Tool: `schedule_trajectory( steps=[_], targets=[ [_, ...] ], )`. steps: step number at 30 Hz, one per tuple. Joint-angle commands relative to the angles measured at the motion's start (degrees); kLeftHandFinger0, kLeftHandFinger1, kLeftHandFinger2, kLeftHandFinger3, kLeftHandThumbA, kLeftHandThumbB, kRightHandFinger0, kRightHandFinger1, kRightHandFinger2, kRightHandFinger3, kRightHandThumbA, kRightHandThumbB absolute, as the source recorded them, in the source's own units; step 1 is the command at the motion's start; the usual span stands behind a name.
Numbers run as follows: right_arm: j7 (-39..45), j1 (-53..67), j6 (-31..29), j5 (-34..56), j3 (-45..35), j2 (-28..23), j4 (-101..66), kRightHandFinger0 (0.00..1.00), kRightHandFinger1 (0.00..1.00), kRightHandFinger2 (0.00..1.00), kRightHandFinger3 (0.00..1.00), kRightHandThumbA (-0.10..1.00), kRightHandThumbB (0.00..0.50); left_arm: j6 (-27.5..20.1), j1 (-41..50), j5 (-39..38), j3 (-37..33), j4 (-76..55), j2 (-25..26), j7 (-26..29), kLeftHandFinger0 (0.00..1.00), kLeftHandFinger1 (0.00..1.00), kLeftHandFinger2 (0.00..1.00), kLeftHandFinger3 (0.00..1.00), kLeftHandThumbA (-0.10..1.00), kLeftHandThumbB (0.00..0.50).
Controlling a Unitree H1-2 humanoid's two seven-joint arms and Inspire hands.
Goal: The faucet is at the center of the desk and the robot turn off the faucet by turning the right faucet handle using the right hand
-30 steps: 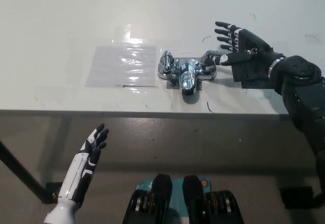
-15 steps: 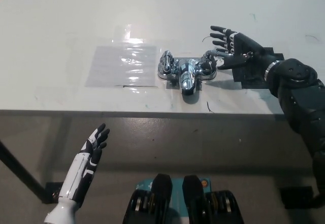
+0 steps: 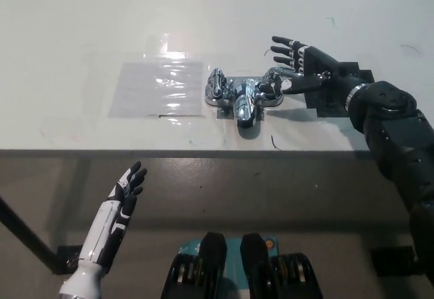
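One chrome faucet at the desk centre, spout pointing toward the near edge, two handles set across it left to right. Right hand open, fingers spread, thumb touching the right faucet handle. One clear plastic sheet just left. Left hand open, low, off the desk.
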Motion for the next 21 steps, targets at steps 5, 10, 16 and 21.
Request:
schedule_trajectory(
  steps=[5, 10, 16, 21],
  targets=[
    [4.37, -1.39, 0.12, 1.95, -0.8, 2.54, -5.86, 1.0, 1.0, 1.0, 1.0, 1.0, 0.399, -1.32, -1.25, 0.21, 0.36, -0.94, 0.67, -0.09, 1.0, 1.0, 1.0, 1.0, 1.0, 0.211],
    [1.13, 3.07, 2.85, 1.74, -0.56, 4.66, -16.36, 1.0, 1.0, 1.0, 1.0, 1.0, 0.356, -0.73, -1.05, 0.51, 0.38, -1.41, 0.74, -0.03, 1.0, 1.0, 1.0, 1.0, 1.0, 0.215],
    [-5.33, 8.35, 5.03, 1.51, -1.28, 8.27, -28.04, 1.0, 1.0, 1.0, 1.0, 1.0, 0.328, -1.27, -1.37, 0.11, 0.35, -0.92, 0.58, -0.06, 1.0, 1.0, 1.0, 1.0, 1.0, 0.214],
    [-6.52, 10.01, 4.43, 1.37, -1.35, 10.01, -30.12, 1.0, 1.0, 1.0, 1.0, 1.0, 0.362, -1.38, -1.53, 0.15, 0.62, -1.0, 0.73, 0.12, 1.0, 1.0, 1.0, 1.0, 1.0, 0.223]
  ],
)
